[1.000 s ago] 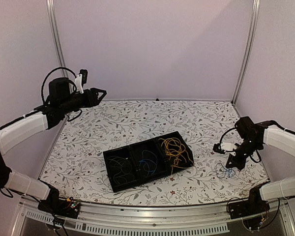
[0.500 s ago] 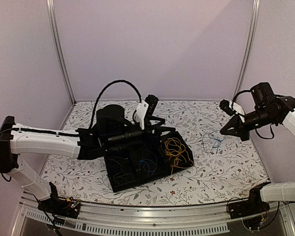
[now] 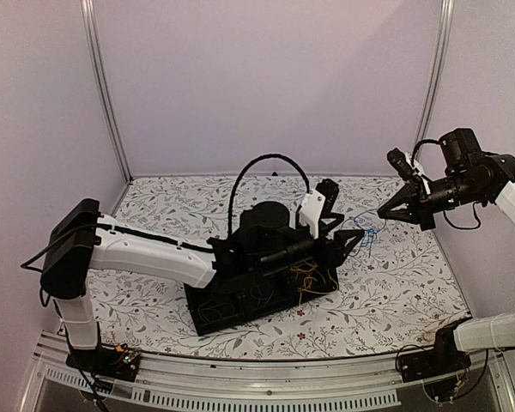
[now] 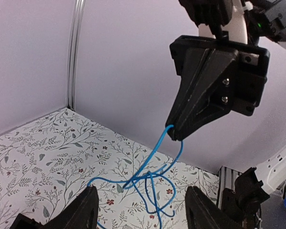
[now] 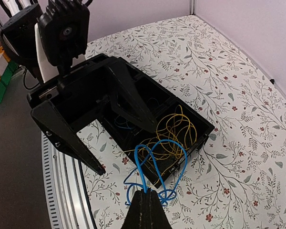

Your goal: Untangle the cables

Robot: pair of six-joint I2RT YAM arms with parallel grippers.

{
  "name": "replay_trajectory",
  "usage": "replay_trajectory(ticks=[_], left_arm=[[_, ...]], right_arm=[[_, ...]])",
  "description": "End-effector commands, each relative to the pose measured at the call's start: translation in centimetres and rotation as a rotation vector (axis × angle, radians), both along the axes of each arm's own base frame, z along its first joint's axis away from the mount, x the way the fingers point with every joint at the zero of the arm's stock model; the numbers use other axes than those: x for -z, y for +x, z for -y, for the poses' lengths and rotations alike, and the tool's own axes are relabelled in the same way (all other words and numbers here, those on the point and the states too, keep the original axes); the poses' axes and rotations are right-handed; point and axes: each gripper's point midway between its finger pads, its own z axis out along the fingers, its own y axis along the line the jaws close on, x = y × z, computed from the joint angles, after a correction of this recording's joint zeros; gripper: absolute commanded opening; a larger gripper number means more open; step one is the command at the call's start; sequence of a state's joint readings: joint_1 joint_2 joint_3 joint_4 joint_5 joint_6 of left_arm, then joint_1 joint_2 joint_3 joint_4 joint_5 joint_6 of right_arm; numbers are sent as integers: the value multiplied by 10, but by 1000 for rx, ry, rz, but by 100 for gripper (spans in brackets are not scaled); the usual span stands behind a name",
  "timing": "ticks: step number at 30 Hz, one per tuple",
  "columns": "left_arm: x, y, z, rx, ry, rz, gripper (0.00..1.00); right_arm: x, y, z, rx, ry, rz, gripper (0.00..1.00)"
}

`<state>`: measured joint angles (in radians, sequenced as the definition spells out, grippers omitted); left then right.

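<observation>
Blue cable (image 4: 150, 179): a loose tangle hanging in the air at about 2 o'clock on the bench, its top end pinched, its loops drooping toward the floral surface; whether the lowest loops touch the bench I cannot tell.
Right fingers (image 4: 175, 135): pressed together on the blue cable's top end, held high over the bench; in the left wrist view the cable (image 5: 155, 167) drops straight from the closed tips.
Left fingers (image 4: 140, 210): spread wide, one tip on each side of the hanging loops and below the right fingers; nothing between them is gripped.
Left arm (image 3: 154, 253): stretched from 9 o'clock across the box toward the cable.
Box (image 3: 213, 313): black, three compartments, near the bench centre; the 3 o'clock compartment holds a yellow cable (image 5: 174, 131) bundle, thin blue loops lie in the middle one, thin grey loops in the 9 o'clock one.
Step in hand: judged as lifting one cable clear of the box and bringing the second hand in to work its loops apart.
Next move: the left fingers likely need to close on one strand low in the tangle, then the two arms pull gently apart; closing on several strands at once could tighten the knot.
</observation>
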<state>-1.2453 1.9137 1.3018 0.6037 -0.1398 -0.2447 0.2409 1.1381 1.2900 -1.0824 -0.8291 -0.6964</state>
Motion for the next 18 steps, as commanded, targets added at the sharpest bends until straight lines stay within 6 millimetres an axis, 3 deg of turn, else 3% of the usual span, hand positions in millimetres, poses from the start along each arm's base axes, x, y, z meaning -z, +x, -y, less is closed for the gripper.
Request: replay_trajectory(ticks=[1,6,10,13,18], left_arm=[[-19,17,14,-41,-113,-18,63],[8,48,31,-125,-98,-92,61],[36,92,23,-233,-142,-206,57],[57,121,16,-296,-158,-262,54],[80,135,13,-328,-122,-283,54]], right_arm=[[-8,-8,-6,-40,60,-2,0],[-19,-18,-12,-78,116,-11,0],[-34,-39,-16,-167,173,-35,0],[-59,-56,-17,-237,218,5,0],[-123,-73,-15,-271,265,203,0]])
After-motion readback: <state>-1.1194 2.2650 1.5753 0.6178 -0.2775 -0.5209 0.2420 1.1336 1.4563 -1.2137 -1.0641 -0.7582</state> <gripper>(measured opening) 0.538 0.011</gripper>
